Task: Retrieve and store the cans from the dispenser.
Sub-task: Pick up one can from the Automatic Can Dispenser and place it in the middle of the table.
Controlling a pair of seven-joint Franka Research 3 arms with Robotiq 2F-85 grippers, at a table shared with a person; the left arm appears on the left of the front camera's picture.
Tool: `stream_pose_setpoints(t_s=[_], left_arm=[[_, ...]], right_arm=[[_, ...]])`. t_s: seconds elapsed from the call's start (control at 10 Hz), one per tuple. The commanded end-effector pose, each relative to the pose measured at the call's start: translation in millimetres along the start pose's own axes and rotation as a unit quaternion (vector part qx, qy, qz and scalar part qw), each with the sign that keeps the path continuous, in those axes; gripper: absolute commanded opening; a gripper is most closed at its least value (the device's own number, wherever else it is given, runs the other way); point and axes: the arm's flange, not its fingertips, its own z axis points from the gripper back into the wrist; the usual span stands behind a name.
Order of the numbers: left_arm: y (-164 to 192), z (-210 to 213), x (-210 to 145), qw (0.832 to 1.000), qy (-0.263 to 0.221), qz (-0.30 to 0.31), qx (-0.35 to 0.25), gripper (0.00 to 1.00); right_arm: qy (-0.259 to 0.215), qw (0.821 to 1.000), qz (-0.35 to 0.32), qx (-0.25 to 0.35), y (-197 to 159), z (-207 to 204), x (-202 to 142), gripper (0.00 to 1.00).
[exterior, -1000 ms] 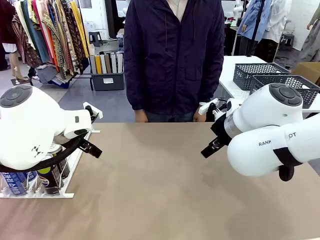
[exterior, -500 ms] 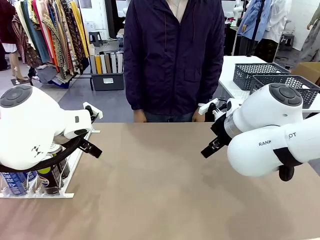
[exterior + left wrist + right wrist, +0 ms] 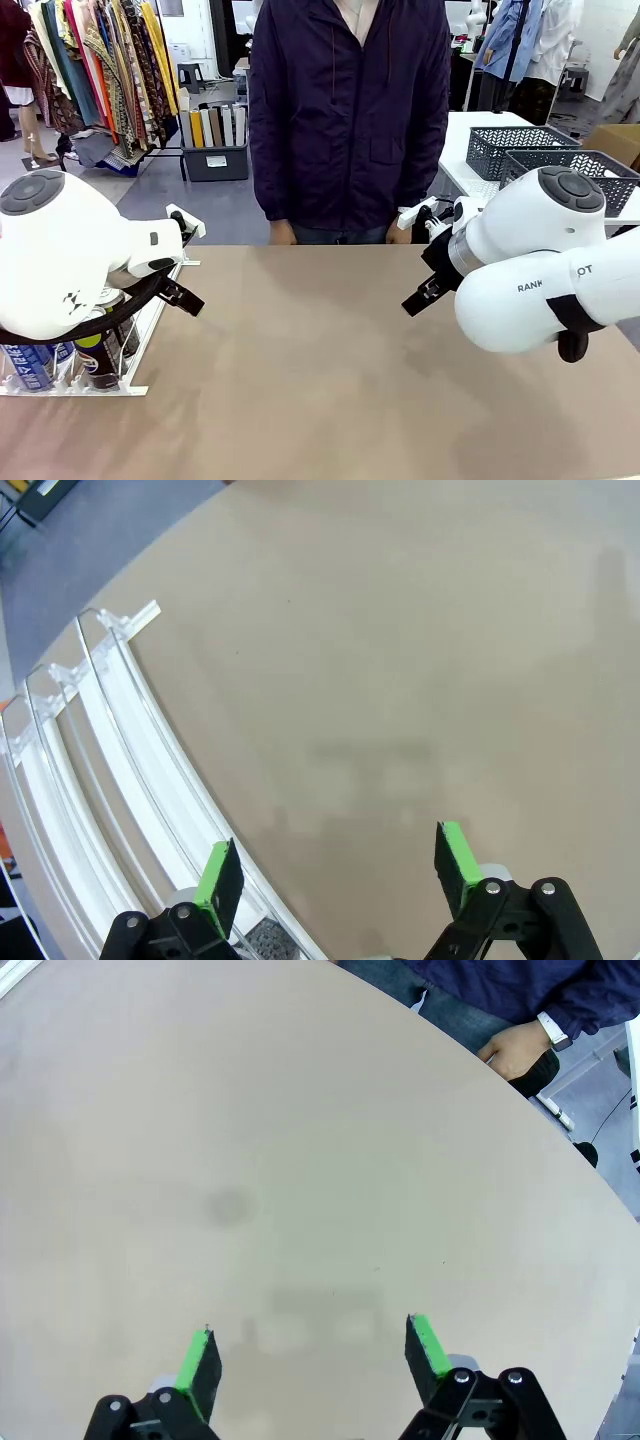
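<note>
1. Along the left edge of the matte tan table (image 3: 330, 390), the dispenser (image 3: 75, 391) lies as a flat white rack of thin parallel rails, with small pale plastic stoppers at its far end.
2. At its near end the cans (image 3: 100, 358) sit in the lanes, partly hidden by our left arm. They are slim cylinders with silver tops: one is dark with a green-yellow band, and another is blue and white.
3. Our left gripper (image 3: 336, 865) hangs over bare tabletop just beside the rails. Its black fingers are spread wide, and the green pads (image 3: 219, 878) face each other with nothing between them.
4. Our right gripper (image 3: 311, 1350) hovers over the smooth tabletop, well apart from the rack, with its jaws likewise spread and holding nothing.
5. A person in a dark zipped jacket stands at the far edge, one hand (image 3: 515, 1048) just past the table's rim.
6. Behind, to our right, two dark grey lattice baskets (image 3: 520, 145) rest on a white table.
</note>
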Motion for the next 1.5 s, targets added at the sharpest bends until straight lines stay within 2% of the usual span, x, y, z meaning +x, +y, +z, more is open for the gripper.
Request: stream_pose_setpoints(t_s=[0.0,0.3,0.4,0.5,0.6,0.7,0.8,0.9,1.0,1.1,1.2,1.4], left_arm=[[0,0,0,1.000,0.000,0.000,0.000,1.00],[0,0,0,1.000,0.000,0.000,0.000,1.00],[-2,13,2,0.997,0.070,0.013,-0.037,1.00],[-5,32,11,0.993,0.037,0.066,-0.089,1.00],[-7,65,22,0.970,0.038,0.163,-0.176,1.00],[-1,92,21,0.957,0.031,0.188,-0.220,1.00],[13,117,15,0.947,-0.002,0.194,-0.258,1.00],[42,157,-7,0.927,-0.047,0.192,-0.319,1.00],[75,190,-38,0.907,-0.095,0.210,-0.353,1.00],[123,215,-81,0.878,-0.127,0.267,-0.377,1.00],[167,226,-123,0.838,-0.174,0.306,-0.416,1.00],[219,223,-204,0.774,-0.243,0.383,-0.442,1.00]], right_arm=[[0.000,1.000,0.000,0.000,0,0,0,1.00],[0.000,1.000,0.000,0.000,0,0,0,1.00],[0.052,0.995,-0.044,0.079,-3,9,-2,1.00],[0.087,0.980,-0.110,0.144,-7,21,-2,1.00],[0.072,0.958,-0.201,0.189,-20,44,-4,1.00],[0.048,0.940,-0.233,0.242,-26,71,-11,1.00],[0.005,0.926,-0.226,0.302,-34,101,-23,1.00],[-0.056,0.900,-0.202,0.382,-48,146,-49,1.00],[-0.112,0.872,-0.198,0.434,-66,179,-81,1.00],[-0.168,0.842,-0.236,0.455,-95,199,-120,1.00],[-0.210,0.812,-0.281,0.466,-118,202,-153,1.00],[-0.251,0.767,-0.348,0.478,-144,191,-210,1.00]])
